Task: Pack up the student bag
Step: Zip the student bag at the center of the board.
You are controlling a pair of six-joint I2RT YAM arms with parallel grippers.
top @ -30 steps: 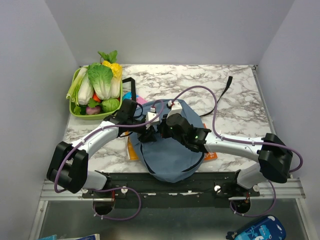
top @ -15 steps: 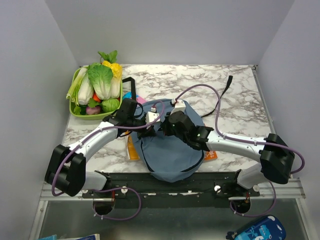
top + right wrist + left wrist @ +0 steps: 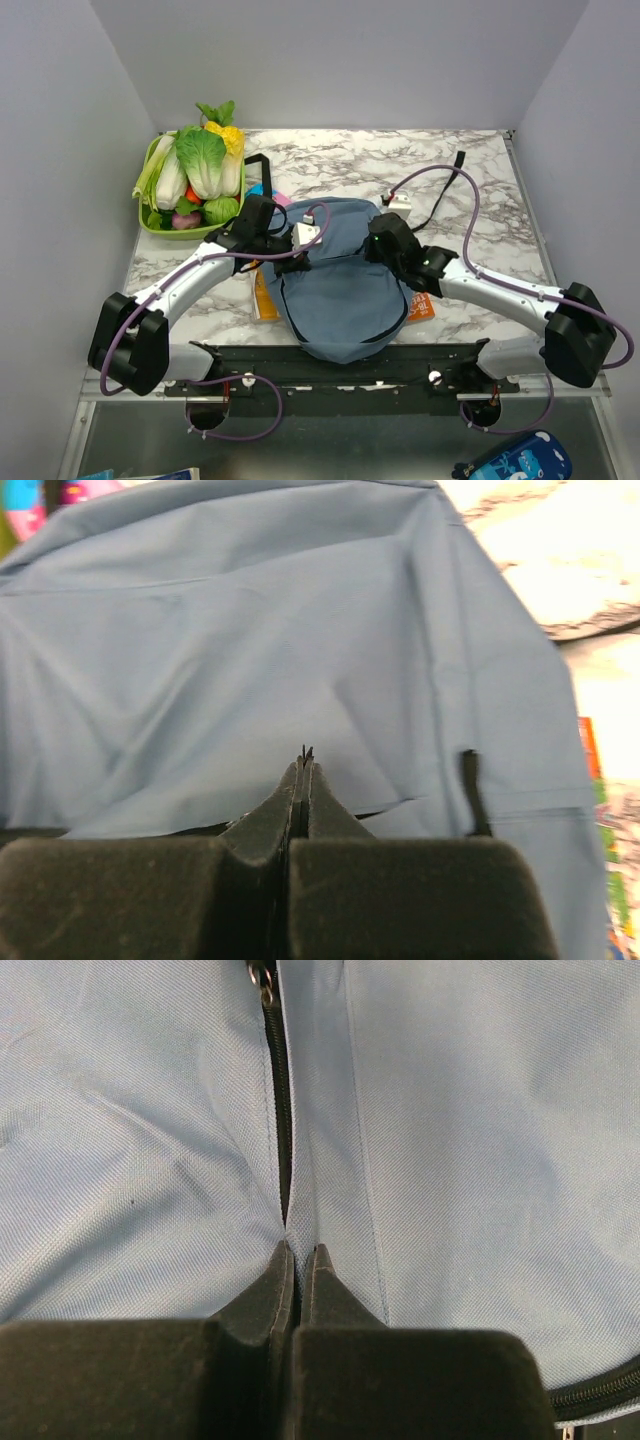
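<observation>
Checking bag vs grippers: the student bag [image 3: 340, 295] lies flat at the near middle of the marble table [image 3: 480, 165], between the two arms, near end at the table's front edge

left gripper [image 3: 297, 1256] sits on the bag's far-left part. Jaws are pressed together right on the zip [image 3: 277, 1080] line, and fabric creases run into the tips, so it looks clamped on a fold of bag cloth at the seam. The zip slider [image 3: 262, 972] is further along the same line, clear of the fingers

right gripper [image 3: 303, 764] is at the bag's far-right part, jaws fully closed. Its tips are just over the blue fabric; can't tell if they touch. A thin dark sliver pokes out between the tips, too small to identify, so no confirmed hold there

Bag look: dusty-blue woven fabric, rounded outline, soft and wrinkled, black zip curving round the edge. A short black loop [image 3: 470, 790] stands on the right side panel. One long black strap [image 3: 445, 195] trails off over the table toward the far right

Around it: an orange book [image 3: 262, 298] sticks out from under the bag's left edge, and another orange corner [image 3: 421, 311] shows at the right. Green basket [image 3: 141, 192] of vegetables [image 3: 205, 160] sits in the far-left corner, apart from the bag
</observation>
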